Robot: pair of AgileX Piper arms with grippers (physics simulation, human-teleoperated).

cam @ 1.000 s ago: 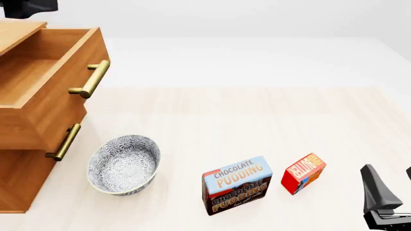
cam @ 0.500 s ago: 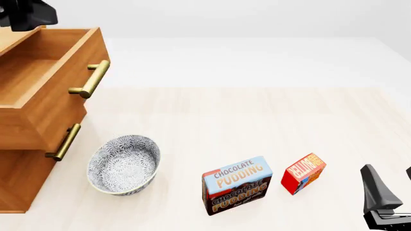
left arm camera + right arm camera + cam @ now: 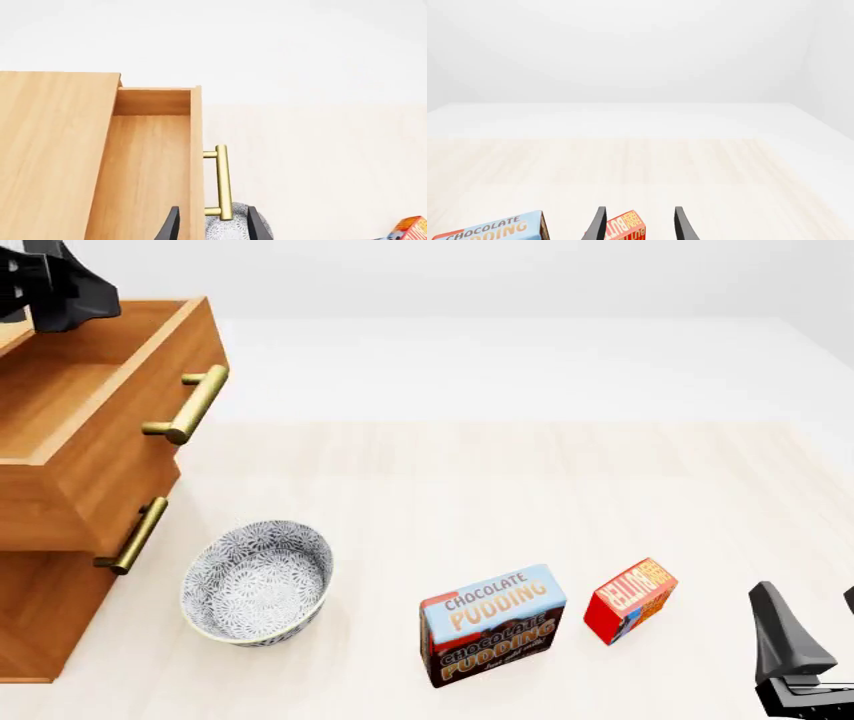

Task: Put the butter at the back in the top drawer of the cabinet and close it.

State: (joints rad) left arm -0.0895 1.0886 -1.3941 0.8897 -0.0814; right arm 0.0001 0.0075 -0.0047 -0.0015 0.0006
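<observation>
Pale wood grain covers the desk (image 3: 534, 490), which meets a plain white backdrop. At its left edge stands the cabinet (image 3: 40, 610), its top drawer (image 3: 94, 420) pulled well out and showing a bare wooden floor inside; the brass handle (image 3: 190, 405) juts from the drawer front, and a second brass handle (image 3: 134, 535) sits on the drawer below. Just beside the cabinet's foot rests a patterned bowl (image 3: 258, 582).

Nearer the front stands the Chocolate Pudding box (image 3: 493, 625), upright, and just to its right — close by, not touching — the butter (image 3: 631, 601), tilted on edge with its orange face showing. It is well apart from the drawer.

The left hand (image 3: 208, 225) hangs above the open drawer's front, its fingers spread apart and empty, straddling the front board and handle in the wrist view; in the front view only a dark part of that arm shows at the top left corner. The right hand (image 3: 635, 225) sits low at the desk's right front — fingers parted, nothing between them, with the butter (image 3: 624, 227) straight ahead.
</observation>
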